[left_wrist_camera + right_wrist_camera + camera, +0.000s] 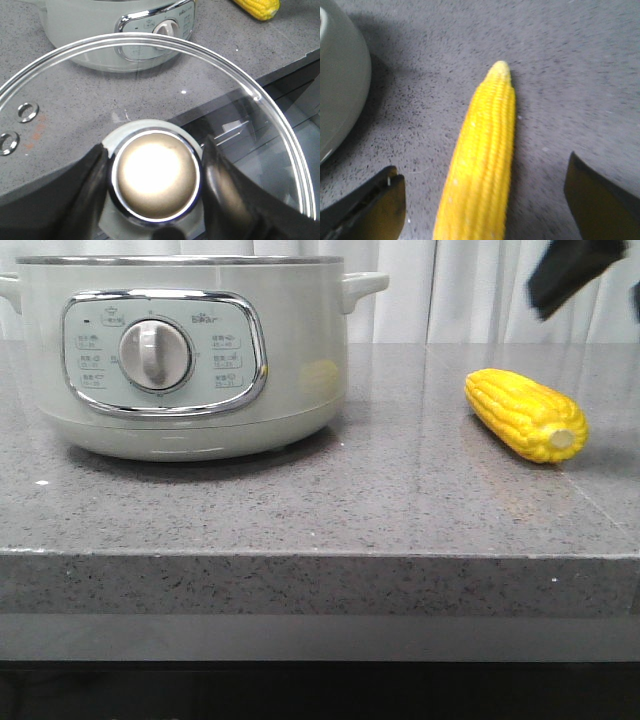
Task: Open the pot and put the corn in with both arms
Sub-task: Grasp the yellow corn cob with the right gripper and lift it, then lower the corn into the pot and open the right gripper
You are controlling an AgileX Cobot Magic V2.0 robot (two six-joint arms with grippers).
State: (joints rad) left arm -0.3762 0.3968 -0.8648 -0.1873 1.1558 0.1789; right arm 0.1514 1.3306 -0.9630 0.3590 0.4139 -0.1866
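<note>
Corn (527, 414) lies on the grey speckled countertop (300, 500), well to the right of the pot (185, 350) and apart from it, its pale stub end turned toward the counter's front edge. The pot stands at the left of the counter with its chrome-framed control panel (165, 353) and white dial (155, 355) facing forward — in the front view its steel rim shows at the top, though whether anything covers it cannot be told from there.

In the left wrist view the left gripper (155, 185) has its dark fingers (92, 185) pressed against either side of the round metallic knob (156, 175) of a glass lid (240, 85) (steel-rimmed, with two small vents near one edge), and through the glass the pot and counter are seen beyond.

The right gripper (485, 192) is spread wide — one finger (372, 205) on each side of the cob, neither touching it. In the front view only a dark piece of that arm (570, 275) appears, high above the corn
</note>
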